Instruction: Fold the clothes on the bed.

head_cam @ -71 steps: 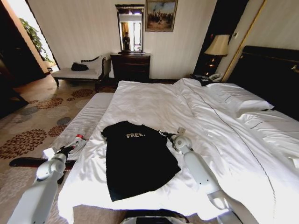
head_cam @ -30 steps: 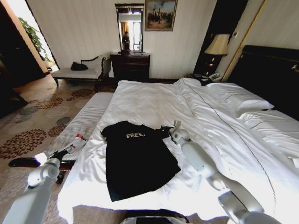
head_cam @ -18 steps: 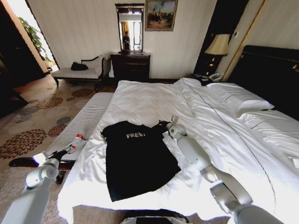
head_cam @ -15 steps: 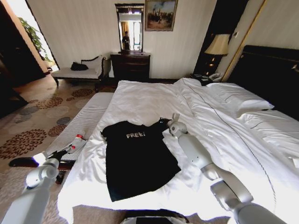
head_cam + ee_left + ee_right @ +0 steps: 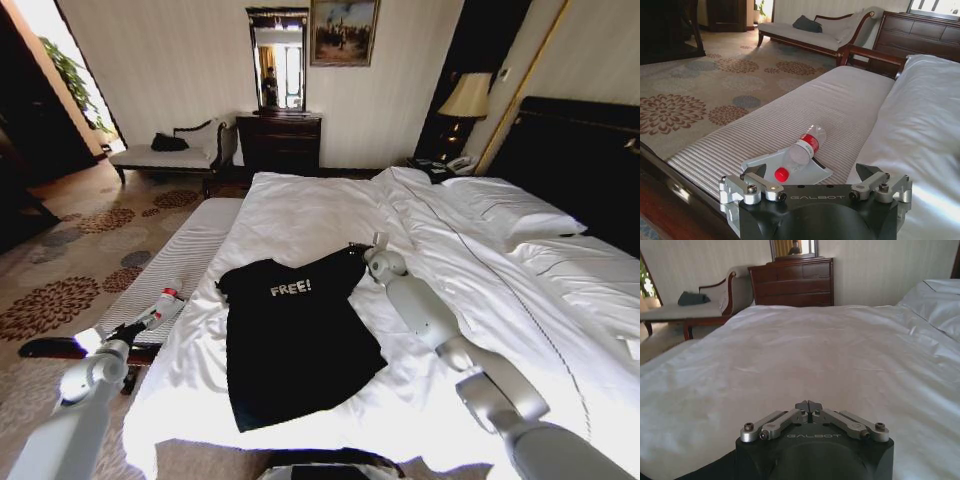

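A black short-sleeved T-shirt (image 5: 295, 345) with white "FREE!" lettering lies face up on the near part of the bed (image 5: 330, 215), collar toward the far end and hem toward the near edge. Its body rests flat on the white duvet. The sleeve on the robot's right is lifted off the covers and pulled up into a peak.

The right gripper (image 5: 358, 250) is at that peak, its fingers clenched on the raised sleeve; in the right wrist view the fingertips meet at a closed point (image 5: 809, 406) above the white bedding. The right arm stretches across the duvet from the lower right.

The left gripper (image 5: 128, 330) hangs off the bed's left side, over the striped bench (image 5: 175, 265), well apart from the shirt. In the left wrist view its fingers (image 5: 871, 176) are spread apart with nothing between them. Just beyond it a small clear bottle (image 5: 799, 152) with a red cap and label lies on its side on a grey tray (image 5: 812, 172) on the bench.

White pillows (image 5: 505, 215) sit against the dark headboard (image 5: 585, 160) at the far right.
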Controlling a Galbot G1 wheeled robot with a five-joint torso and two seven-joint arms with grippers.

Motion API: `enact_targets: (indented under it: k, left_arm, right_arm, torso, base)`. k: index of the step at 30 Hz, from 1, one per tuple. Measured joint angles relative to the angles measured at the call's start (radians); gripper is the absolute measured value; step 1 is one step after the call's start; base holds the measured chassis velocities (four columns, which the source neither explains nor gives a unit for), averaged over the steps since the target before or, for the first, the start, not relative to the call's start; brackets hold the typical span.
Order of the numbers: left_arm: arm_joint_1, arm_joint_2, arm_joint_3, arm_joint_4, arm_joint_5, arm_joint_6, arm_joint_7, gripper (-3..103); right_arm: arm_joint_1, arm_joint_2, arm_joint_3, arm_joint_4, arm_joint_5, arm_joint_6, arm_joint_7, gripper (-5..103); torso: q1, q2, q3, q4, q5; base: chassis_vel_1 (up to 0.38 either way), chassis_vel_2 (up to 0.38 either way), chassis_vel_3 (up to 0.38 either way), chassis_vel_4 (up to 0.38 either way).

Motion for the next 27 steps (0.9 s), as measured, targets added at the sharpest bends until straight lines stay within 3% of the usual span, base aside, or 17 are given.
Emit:
enact_targets:
  k: [7, 11, 20, 27]
  left_arm:
    - [0.006, 0.000, -0.005, 0.000, -0.001, -0.004, 0.003, 100]
    - [0.012, 0.006, -0.012, 0.011, -0.002, -0.014, 0.008, 100]
    - [-0.010, -0.002, 0.002, 0.034, 0.000, -0.020, 0.012, 100]
    - [-0.025, -0.006, 0.015, 0.048, 0.010, -0.022, 0.013, 100]
  right_arm:
    - [0.014, 0.040, -0.012, -0.089, -0.082, 0.019, -0.014, 0]
    - [-0.017, 0.025, 0.003, -0.071, -0.101, -0.034, 0.031, 0]
    - [-0.203, -0.124, 0.034, 0.162, -0.017, -0.200, 0.152, 0]
    - [-0.286, -0.168, 0.020, 0.286, 0.023, -0.214, 0.172, -3]
  torso:
    - [0.000, 0.000, 0.000, 0.0002, 0.0002]
    - [0.000, 0.000, 0.000, 0.0000, 0.0001]
    - [0.000, 0.000, 0.000, -0.0006, 0.0004]
    - [0.000, 0.000, 0.000, 0.0001, 0.0003]
  base:
    - [0.000, 0.000, 0.000, 0.000]
    - [0.000, 0.000, 0.000, 0.000]
    - [0.000, 0.000, 0.000, 0.000]
    - [0.000, 0.000, 0.000, 0.000]
